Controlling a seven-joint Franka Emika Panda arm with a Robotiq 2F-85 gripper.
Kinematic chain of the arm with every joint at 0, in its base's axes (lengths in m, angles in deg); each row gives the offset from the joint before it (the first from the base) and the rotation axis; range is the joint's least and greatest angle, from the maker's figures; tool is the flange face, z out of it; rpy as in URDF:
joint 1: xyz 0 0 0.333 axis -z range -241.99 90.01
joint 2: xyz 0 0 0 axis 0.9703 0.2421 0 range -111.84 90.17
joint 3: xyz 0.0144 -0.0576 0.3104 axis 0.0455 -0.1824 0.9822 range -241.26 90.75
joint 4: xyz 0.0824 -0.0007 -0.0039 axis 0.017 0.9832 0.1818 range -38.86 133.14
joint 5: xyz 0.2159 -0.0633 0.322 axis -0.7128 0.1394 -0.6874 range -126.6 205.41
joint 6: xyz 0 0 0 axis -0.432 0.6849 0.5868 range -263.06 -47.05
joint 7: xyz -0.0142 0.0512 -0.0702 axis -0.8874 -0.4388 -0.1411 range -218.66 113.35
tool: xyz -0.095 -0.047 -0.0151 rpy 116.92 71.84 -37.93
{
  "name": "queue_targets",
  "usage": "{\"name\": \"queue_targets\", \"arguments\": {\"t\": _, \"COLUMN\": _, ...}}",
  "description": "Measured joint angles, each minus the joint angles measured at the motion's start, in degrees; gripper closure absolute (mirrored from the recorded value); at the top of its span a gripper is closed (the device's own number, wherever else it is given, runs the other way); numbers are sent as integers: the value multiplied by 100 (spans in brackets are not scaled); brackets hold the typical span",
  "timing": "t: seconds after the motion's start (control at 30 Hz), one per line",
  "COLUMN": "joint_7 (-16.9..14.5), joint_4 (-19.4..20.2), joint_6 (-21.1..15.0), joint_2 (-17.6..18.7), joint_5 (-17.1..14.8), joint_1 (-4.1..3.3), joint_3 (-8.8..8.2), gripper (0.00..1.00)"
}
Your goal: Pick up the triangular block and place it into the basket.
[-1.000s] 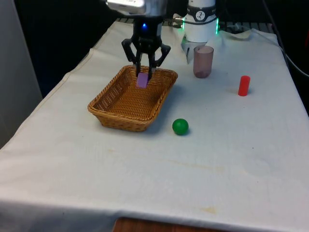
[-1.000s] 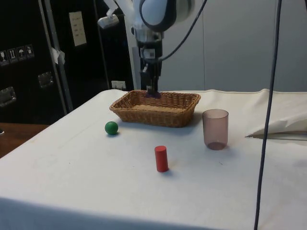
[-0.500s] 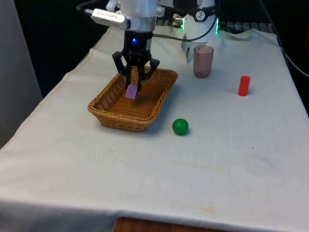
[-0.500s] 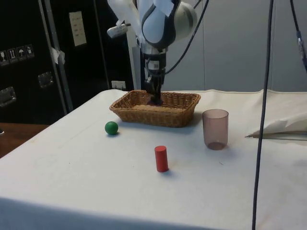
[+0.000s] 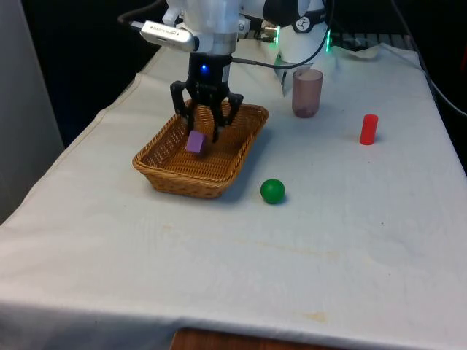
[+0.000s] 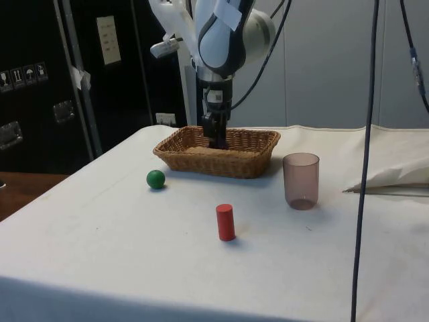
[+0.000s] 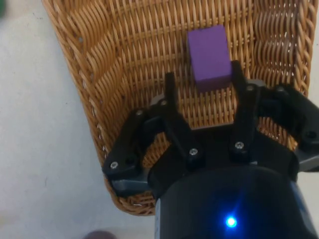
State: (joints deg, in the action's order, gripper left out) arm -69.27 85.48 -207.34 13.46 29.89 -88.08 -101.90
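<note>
Purple block [image 7: 209, 58] is seen lying in the basket [image 5: 164, 173], just past the tips of the wide-open pincer [image 7: 202, 84].

White-clothed table [image 5: 350, 240], wicker basket [image 5: 175, 168], green ball [image 5: 273, 191], red cylinder [image 5: 369, 129], tinted cup [image 5: 307, 92]

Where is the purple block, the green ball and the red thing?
purple block [image 7: 209, 57], wrist view: middle of its top face, inside the basket.
green ball [image 5: 273, 191], front view: centre of the ball.
red cylinder [image 5: 369, 129], front view: middle of its upright side.
</note>
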Motion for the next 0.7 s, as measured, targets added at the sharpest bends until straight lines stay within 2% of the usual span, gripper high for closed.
{"name": "queue_targets", "arguments": {"t": 0.17, "joint_7": 0, "joint_4": 0, "joint_6": 0, "joint_2": 0, "joint_5": 0, "joint_1": 0, "joint_3": 0, "gripper": 18}}
{"name": "queue_targets", "arguments": {"t": 0.2, "joint_7": 0, "joint_4": 0, "joint_6": 0, "joint_2": 0, "joint_5": 0, "joint_1": 0, "joint_3": 0, "gripper": 18}}
{"name": "queue_targets", "arguments": {"t": 0.23, "joint_7": 0, "joint_4": 0, "joint_6": 0, "joint_2": 0, "joint_5": 0, "joint_1": 0, "joint_3": 0, "gripper": 13}}
{"name": "queue_targets", "arguments": {"t": 0.27, "joint_7": 0, "joint_4": 0, "joint_6": 0, "joint_2": 0, "joint_5": 0, "joint_1": 0, "joint_3": 0, "gripper": 4}}
{"name": "queue_targets", "arguments": {"t": 0.3, "joint_7": 0, "joint_4": 0, "joint_6": 0, "joint_2": 0, "joint_5": 0, "joint_1": 0, "joint_3": 0, "gripper": 1}}
{"name": "queue_targets", "arguments": {"t": 0.7, "joint_7": 103, "joint_4": 11, "joint_6": 29, "joint_2": -132, "joint_5": -11, "joint_1": -34, "joint_3": 52, "gripper": 0}}
